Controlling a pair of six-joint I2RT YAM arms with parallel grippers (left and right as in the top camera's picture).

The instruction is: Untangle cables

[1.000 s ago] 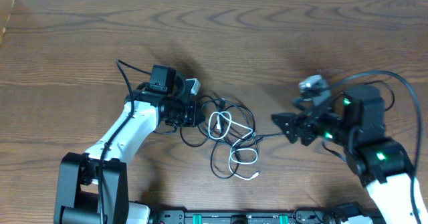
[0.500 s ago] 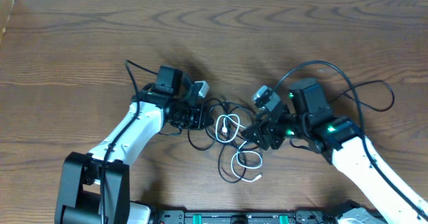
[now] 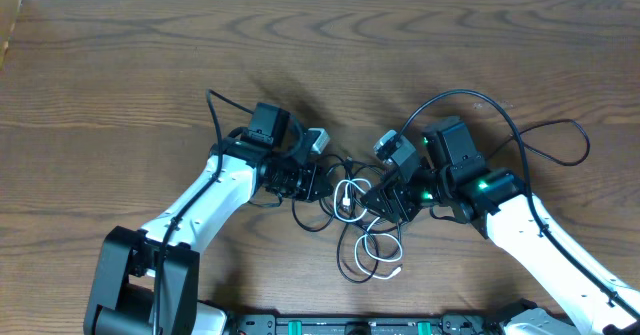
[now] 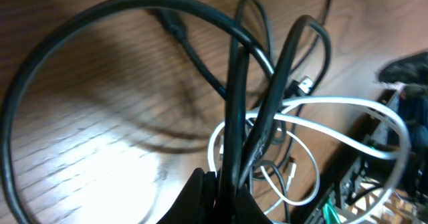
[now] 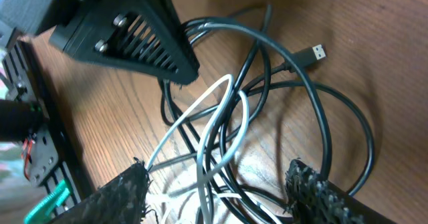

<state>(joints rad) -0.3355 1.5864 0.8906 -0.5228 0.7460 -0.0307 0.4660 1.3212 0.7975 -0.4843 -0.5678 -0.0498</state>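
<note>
The cables lie in one tangle at the table's middle: a thin black cable (image 3: 345,160) looped through a white cable (image 3: 362,247). My left gripper (image 3: 305,180) is at the tangle's left edge, shut on strands of the black cable (image 4: 234,83), which rise in wide loops from the jaws. The white cable (image 4: 334,103) curves behind them. My right gripper (image 3: 375,200) is at the tangle's right edge, low over the table. Its fingers (image 5: 124,190) stand open, straddling crossed white (image 5: 217,114) and black (image 5: 321,110) strands. A black plug (image 5: 319,51) lies on the wood beyond.
The thicker black wires of the right arm (image 3: 540,140) arc over the table behind it. The left gripper's body (image 5: 127,30) sits close in front of the right gripper. A rail (image 3: 350,325) runs along the near edge.
The right arm swung left from the table's right side to the tangle and its jaws narrowed a little. The left arm moved right, dragging the black cable and the tangle with it.
</note>
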